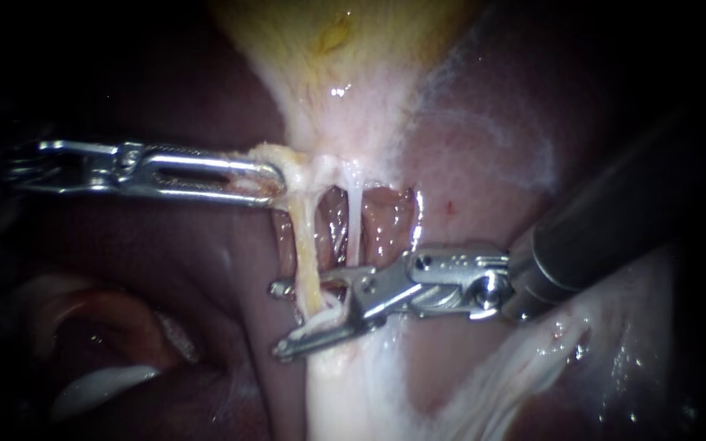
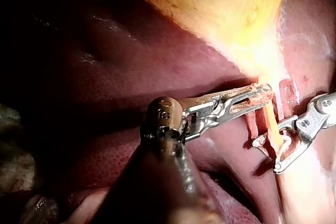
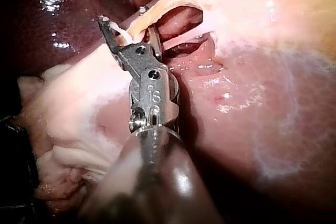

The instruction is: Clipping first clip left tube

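Straddles left tube point(image 1: 307, 245) with right instrument point(image 1: 279, 320), jaws parted, not yet closed; tube runs upright, crosswise to jaws. Clamps gallbladder point(image 1: 328, 49) neck with left instrument point(image 1: 267, 180), tensioning tube.

Looking in close from the endoscope, peering along the left instrument point(image 2: 260, 94) and right instrument point(image 3: 123, 15) from behind their shafts, sharing the left tube point(image 1: 308, 245) below the gallbladder point(image 1: 328, 49) in all three.
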